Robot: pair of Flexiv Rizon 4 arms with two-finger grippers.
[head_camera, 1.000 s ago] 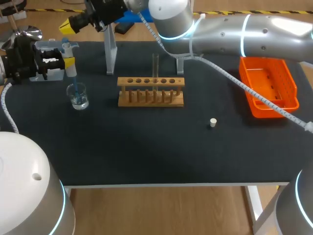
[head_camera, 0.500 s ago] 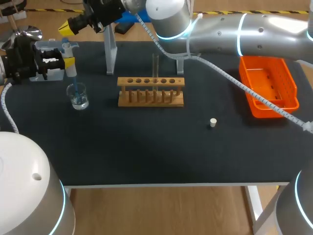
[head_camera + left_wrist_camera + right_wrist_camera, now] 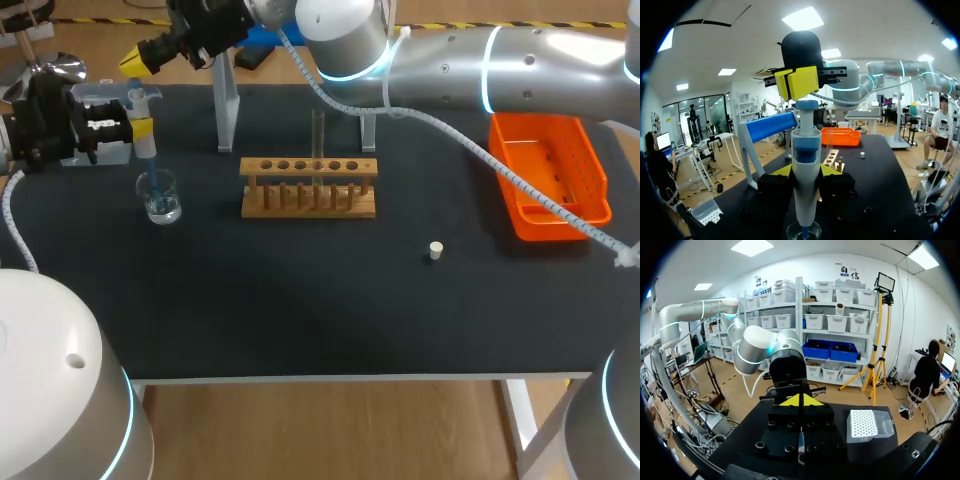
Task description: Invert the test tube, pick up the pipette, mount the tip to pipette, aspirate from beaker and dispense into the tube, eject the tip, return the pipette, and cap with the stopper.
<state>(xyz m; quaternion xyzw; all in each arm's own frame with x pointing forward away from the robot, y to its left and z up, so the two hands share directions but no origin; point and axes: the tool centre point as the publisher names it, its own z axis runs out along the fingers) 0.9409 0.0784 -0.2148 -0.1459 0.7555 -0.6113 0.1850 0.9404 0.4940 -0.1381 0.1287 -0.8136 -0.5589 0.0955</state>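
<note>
- Left gripper (image 3: 130,128): clamped on pipette (image 3: 805,175), well left of wooden rack (image 3: 309,187); tip in beaker (image 3: 160,197).
- Right gripper (image 3: 137,60): fingertips together, empty, left-behind rack.
- Test tube (image 3: 318,135): upright in rack.
- Stopper (image 3: 435,250): right-front of rack.
- Left gripper label: print unreadable.

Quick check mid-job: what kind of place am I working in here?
Looks like a chemistry-style lab bench: a wooden tube rack, a beaker and a pipette on a black table.
</note>
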